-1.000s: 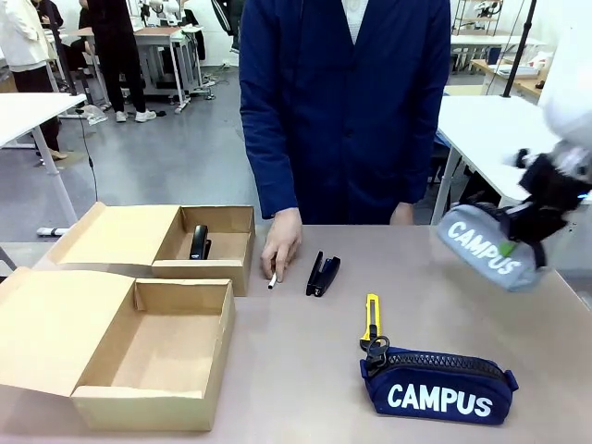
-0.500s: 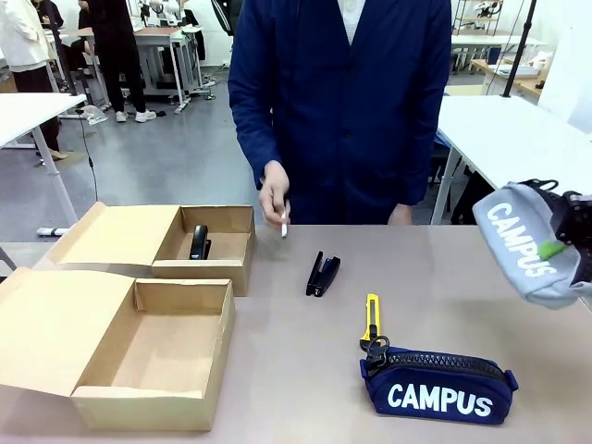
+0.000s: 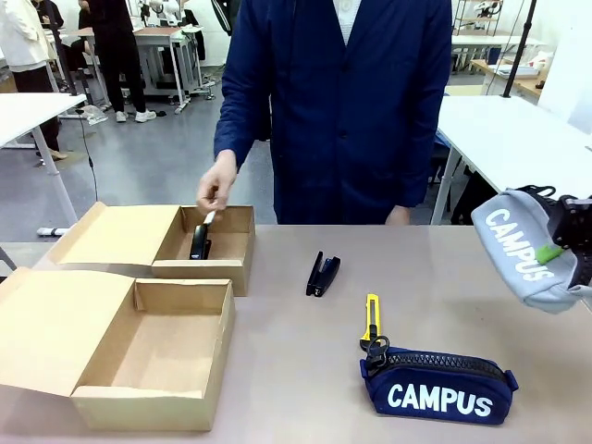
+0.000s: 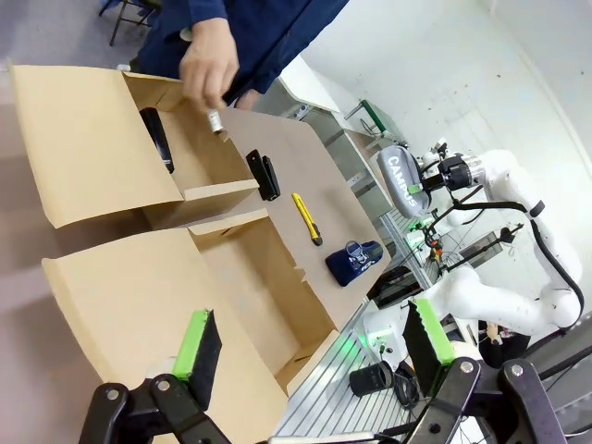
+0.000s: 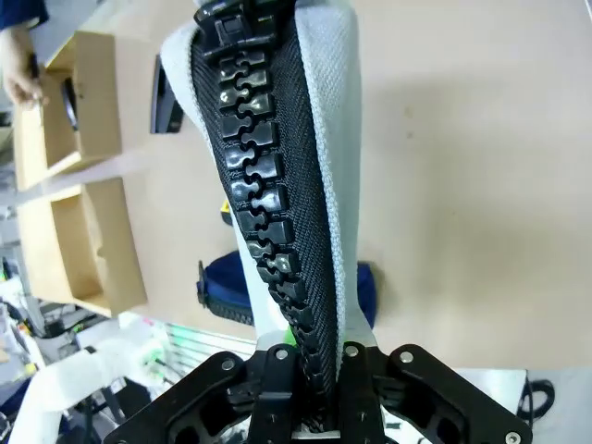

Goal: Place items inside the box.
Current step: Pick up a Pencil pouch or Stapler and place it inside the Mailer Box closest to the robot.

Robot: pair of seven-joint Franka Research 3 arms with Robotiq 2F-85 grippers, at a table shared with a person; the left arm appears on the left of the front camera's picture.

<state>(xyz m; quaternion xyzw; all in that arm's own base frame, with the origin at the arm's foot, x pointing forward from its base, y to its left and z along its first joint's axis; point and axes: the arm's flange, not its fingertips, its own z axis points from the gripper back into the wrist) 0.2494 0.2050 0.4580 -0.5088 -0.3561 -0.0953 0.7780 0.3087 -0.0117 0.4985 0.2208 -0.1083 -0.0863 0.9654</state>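
Observation:
My right gripper [image 3: 561, 248] is shut on the grey "CAMPUS" pouch [image 3: 520, 246], holding it in the air over the table's right edge. In the right wrist view its black zip [image 5: 266, 199] runs up from the closed gripper [image 5: 310, 370]. The navy "CAMPUS" pouch [image 3: 437, 386], yellow utility knife [image 3: 371, 318] and black stapler [image 3: 322, 274] lie on the table. The person's hand [image 3: 216, 190] holds the marker pen [image 3: 210, 217] over the far box [image 3: 231, 264], which has a black item [image 3: 199, 242] inside. My left gripper [image 4: 314, 370] is open off to the side of the near box [image 4: 250, 287].
The near box [image 3: 148, 393] stands at the front left with its lid folded out to the left. The person stands at the far edge of the table. White tables and other people are farther back.
The person's hand lifted the marker off the table and carried it left, over the far box. My right gripper swung the grey pouch right and slightly up, and is still moving.

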